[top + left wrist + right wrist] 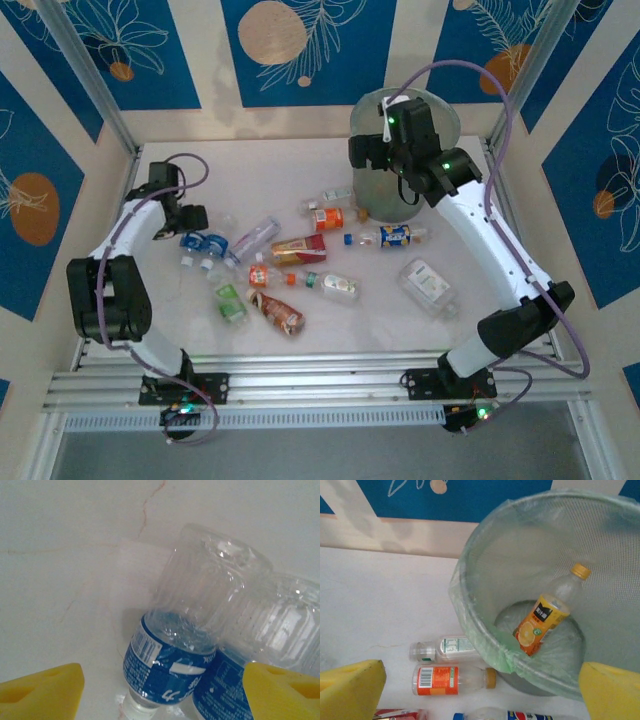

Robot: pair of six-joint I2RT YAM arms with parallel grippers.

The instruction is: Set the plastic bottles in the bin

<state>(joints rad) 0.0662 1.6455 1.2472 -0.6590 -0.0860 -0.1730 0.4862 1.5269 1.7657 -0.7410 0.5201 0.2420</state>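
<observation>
White tabletop (375, 322) — left gripper (162, 692) spread astride blue-labelled bottle (170, 672); right gripper (482, 690) spread over bin (530, 545).

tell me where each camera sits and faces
Top external: above, behind the bases, looking down on table, both arms.
Left wrist: on left gripper, facing down at two blue-label bottles; yellow fingertips.
Right wrist: on right gripper, looking into the bin at an orange-label bottle; yellow fingertips.
Shared: top and right wrist both see the bin.

place: robot lab cell | evidence: aluminium frame posts (92, 85), printed blue backdrop panels (160, 50), mounting rail (320, 385)
</observation>
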